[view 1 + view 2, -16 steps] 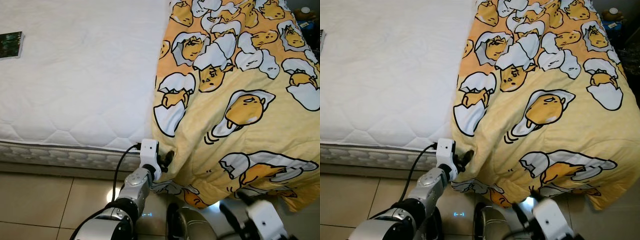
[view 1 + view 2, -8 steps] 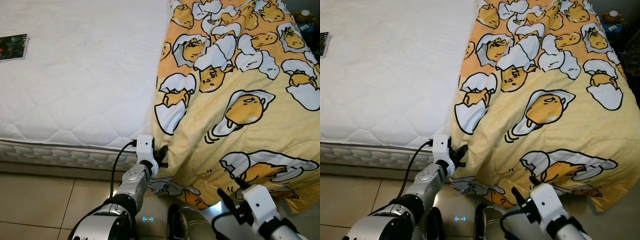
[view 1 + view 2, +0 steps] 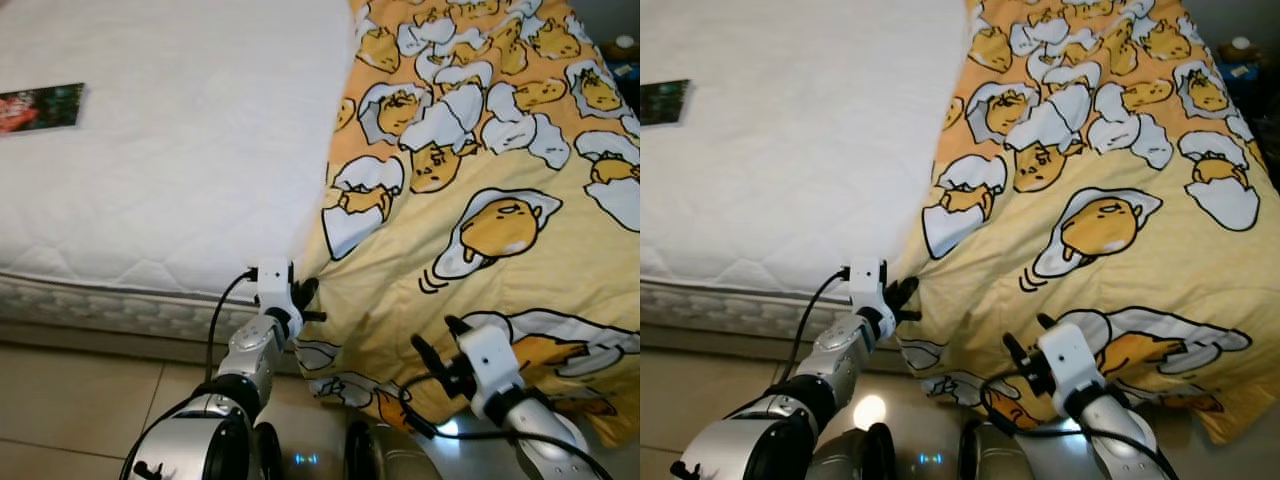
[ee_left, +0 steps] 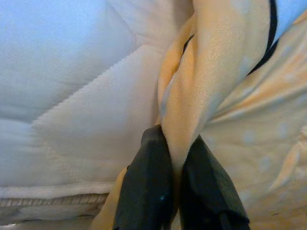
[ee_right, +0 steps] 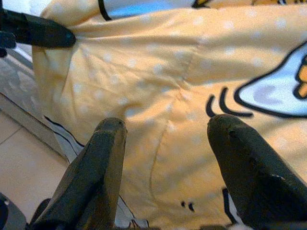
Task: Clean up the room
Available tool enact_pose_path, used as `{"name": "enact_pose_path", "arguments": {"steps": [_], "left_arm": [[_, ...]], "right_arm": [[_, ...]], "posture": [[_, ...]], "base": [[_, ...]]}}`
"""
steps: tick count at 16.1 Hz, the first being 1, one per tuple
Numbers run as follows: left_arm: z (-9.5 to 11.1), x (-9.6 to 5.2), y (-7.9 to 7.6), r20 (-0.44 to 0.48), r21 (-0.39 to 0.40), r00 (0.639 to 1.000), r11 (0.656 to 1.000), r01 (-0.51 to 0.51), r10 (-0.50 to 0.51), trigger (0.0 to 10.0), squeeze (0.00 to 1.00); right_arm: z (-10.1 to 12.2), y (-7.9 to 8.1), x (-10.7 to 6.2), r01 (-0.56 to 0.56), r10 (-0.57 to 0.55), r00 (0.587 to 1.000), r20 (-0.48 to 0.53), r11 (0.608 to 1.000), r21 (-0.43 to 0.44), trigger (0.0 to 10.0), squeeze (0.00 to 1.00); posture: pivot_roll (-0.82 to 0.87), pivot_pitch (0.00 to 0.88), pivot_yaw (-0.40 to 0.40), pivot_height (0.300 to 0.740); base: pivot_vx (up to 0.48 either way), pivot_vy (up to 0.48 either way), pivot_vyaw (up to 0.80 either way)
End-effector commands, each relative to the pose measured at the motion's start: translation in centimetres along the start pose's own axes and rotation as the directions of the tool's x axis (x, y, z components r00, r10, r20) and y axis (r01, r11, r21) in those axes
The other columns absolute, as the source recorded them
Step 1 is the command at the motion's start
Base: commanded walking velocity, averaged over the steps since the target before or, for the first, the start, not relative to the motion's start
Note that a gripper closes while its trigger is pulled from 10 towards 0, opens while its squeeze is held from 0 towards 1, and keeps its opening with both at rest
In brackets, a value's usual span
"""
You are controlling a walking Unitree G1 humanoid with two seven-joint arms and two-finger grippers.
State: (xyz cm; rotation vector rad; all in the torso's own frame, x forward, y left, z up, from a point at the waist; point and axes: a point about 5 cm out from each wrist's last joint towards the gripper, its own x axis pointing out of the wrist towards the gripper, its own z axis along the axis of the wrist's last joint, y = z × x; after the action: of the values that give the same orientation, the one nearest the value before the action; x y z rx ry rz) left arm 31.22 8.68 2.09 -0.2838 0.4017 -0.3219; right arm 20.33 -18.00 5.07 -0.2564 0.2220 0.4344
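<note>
A yellow blanket (image 3: pixel 500 150) printed with egg cartoon figures covers the right part of the bed and hangs over its front side. My left gripper (image 3: pixel 305 300) is at the blanket's left front corner, by the mattress edge. In the left wrist view it (image 4: pixel 175 139) is shut on a fold of the blanket (image 4: pixel 211 72). My right gripper (image 3: pixel 437 340) is held open just in front of the hanging blanket; in the right wrist view its fingers (image 5: pixel 108 143) stand wide apart before the cloth (image 5: pixel 163 72), not touching it.
The bare white quilted mattress (image 3: pixel 180 150) takes the left of the bed, with a small printed booklet (image 3: pixel 40 105) lying near its far left. Beige tiled floor (image 3: pixel 70 400) runs along the bed's front. A small object (image 3: pixel 625 42) sits beyond the bed at far right.
The camera has shifted a little. My right arm has moved forward from the bottom edge toward the hanging blanket. My left gripper keeps its hold on the blanket corner.
</note>
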Motion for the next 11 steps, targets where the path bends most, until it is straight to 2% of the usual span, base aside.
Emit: {"name": "enact_pose_path", "arguments": {"steps": [1, 3, 5, 7, 9, 10, 11], "left_arm": [[0.1, -0.1, 0.5, -0.003, -0.021, 1.000, 0.999, -0.024, 0.024, 0.0, 0.00], [0.4, -0.6, 2.2, 0.004, -0.005, 0.998, 0.998, -0.066, 0.066, 0.0, 0.00], [0.6, -1.5, 4.6, 0.006, 0.014, 0.993, 0.992, -0.122, 0.122, 0.0, 0.00], [-0.2, -4.1, 8.8, -0.013, 0.055, 0.976, 0.974, -0.218, 0.219, 0.0, 0.00], [-2.9, -7.0, 11.1, -0.098, 0.109, 0.957, 0.959, -0.261, 0.272, 0.0, 0.00], [-5.1, -8.7, 11.8, -0.164, 0.149, 0.942, 0.952, -0.269, 0.292, 0.0, 0.00], [-6.5, -9.9, 12.1, -0.205, 0.171, 0.929, 0.946, -0.276, 0.309, 0.0, 0.00]], "right_arm": [[-0.3, -0.2, 0.1, 0.005, -0.005, 1.000, -0.011, 1.000, -0.002, 10.0, 0.00], [-0.2, -0.2, 0.4, 0.000, 0.000, 1.000, -0.003, 1.000, -0.004, 10.0, 0.00], [-0.4, -0.2, 0.4, -0.007, 0.007, 1.000, -0.006, 1.000, -0.007, 10.0, 0.00], [-0.7, -0.4, 0.2, -0.007, 0.007, 1.000, -0.014, 1.000, -0.011, 10.0, 0.00], [-0.7, -0.8, 0.3, -0.001, 0.001, 1.000, -0.015, 1.000, -0.015, 10.0, 0.00], [-0.6, -1.0, 0.3, 0.002, -0.002, 1.000, -0.014, 1.000, -0.017, 10.0, 0.00], [-0.6, -1.0, 0.3, 0.003, -0.003, 1.000, -0.013, 1.000, -0.019, 10.0, 0.00]], "posture": [[-0.21, 0.107, 0.003, 0.740], [-0.21, 0.101, 0.003, 0.740], [-0.20, 0.094, 0.002, 0.740], [-0.19, 0.079, 0.005, 0.740], [-0.19, 0.069, 0.006, 0.740], [-0.19, 0.066, 0.006, 0.740], [-0.19, 0.062, 0.003, 0.740]], "base": [[0.000, 0.000, 0.00], [0.000, 0.000, 0.00], [0.000, 0.000, 0.00], [0.000, 0.000, 0.00], [0.000, 0.000, 0.00], [0.000, 0.000, 0.00], [0.000, 0.000, 0.00]]}}
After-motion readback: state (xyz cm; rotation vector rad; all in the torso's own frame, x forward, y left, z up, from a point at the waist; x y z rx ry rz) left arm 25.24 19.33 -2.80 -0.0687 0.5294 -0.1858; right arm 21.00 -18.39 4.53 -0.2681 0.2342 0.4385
